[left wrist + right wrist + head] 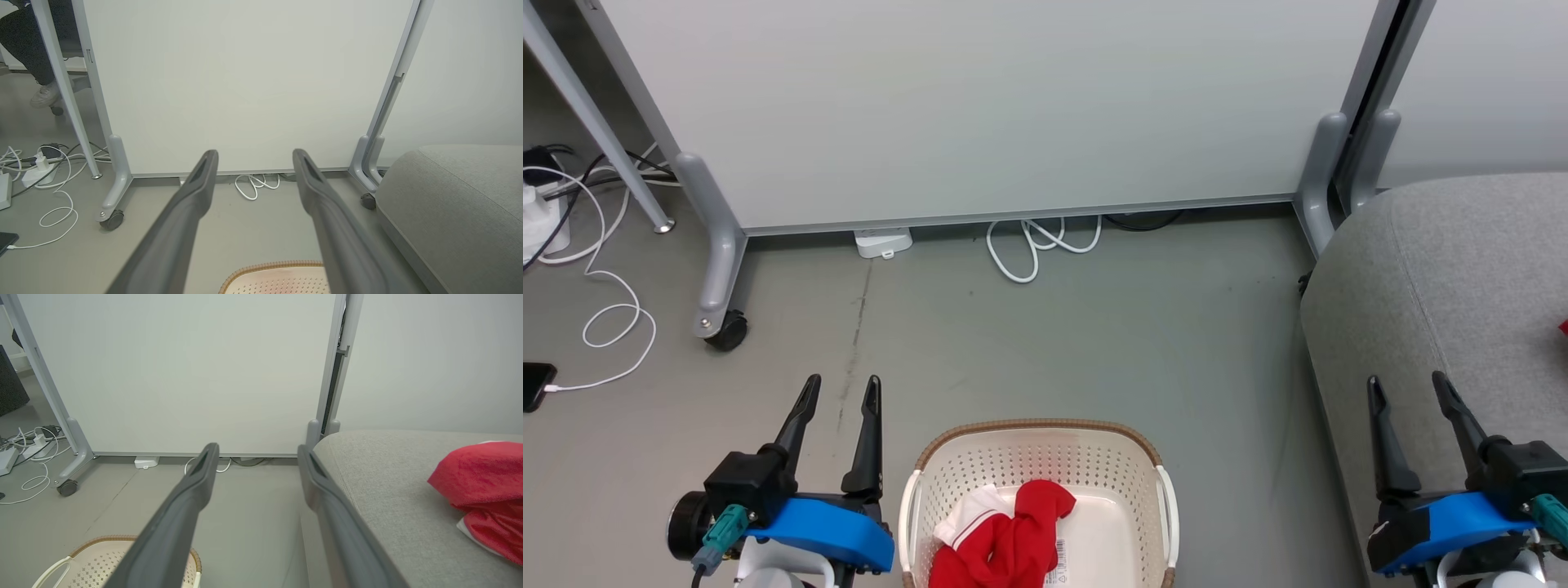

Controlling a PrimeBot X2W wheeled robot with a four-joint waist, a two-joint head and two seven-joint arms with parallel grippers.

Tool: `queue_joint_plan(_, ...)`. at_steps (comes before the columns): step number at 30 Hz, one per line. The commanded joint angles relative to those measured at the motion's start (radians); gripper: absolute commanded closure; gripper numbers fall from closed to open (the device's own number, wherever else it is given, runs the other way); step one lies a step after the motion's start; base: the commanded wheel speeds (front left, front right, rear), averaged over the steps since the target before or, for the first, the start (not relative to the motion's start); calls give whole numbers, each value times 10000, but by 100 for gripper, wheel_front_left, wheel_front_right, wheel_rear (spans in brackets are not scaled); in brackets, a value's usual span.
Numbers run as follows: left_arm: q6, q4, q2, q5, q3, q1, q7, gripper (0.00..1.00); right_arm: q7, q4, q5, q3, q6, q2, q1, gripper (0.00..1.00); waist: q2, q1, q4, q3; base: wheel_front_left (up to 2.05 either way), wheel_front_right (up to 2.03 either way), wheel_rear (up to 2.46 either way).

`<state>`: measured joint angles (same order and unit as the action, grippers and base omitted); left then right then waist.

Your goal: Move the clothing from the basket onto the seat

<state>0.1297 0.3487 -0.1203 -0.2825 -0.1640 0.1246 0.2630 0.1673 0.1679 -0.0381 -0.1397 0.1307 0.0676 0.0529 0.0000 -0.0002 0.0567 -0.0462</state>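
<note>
Firstly, the white partition panel [980, 106] is standing on grey castor legs across the far side of the floor [1094, 327].

Next, the seat [1445, 278], grey and rounded, is occupying the right side, near the panel's right leg.

Then the basket [1045, 461], cream-white with a brown rim, is sitting on the floor between the two arms, apart from the seat.

Of the clothing, one red garment [1013, 539] with white, red-striped trim is lying bunched inside the basket toward its left wall. A second red heap [482, 477] is resting on top of the seat.

The left gripper [843, 382] is hovering over the floor just left of the basket, its jaws spread and holding nothing.

The right gripper [1405, 380] is hovering at the seat's left edge, its jaws likewise spread and holding nothing.

A white cable [1037, 245] is lying looped under the panel's lower edge.

Lastly, a phone [535, 384] is lying at the far left, plugged into a white lead.
</note>
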Motion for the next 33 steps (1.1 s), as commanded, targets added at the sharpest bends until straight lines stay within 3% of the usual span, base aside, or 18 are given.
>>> queue_joint_plan(1,11,18,53,60,124,-65,28,0,32,-54,1,26,1,-53,-183,0,0,2,72,58,0,0,0)
queue_joint_plan(33,11,133,132,100,328,-44,27,0,-37,25,116,773,1,-174,177,0,0,2,115,-237,0,0,0)
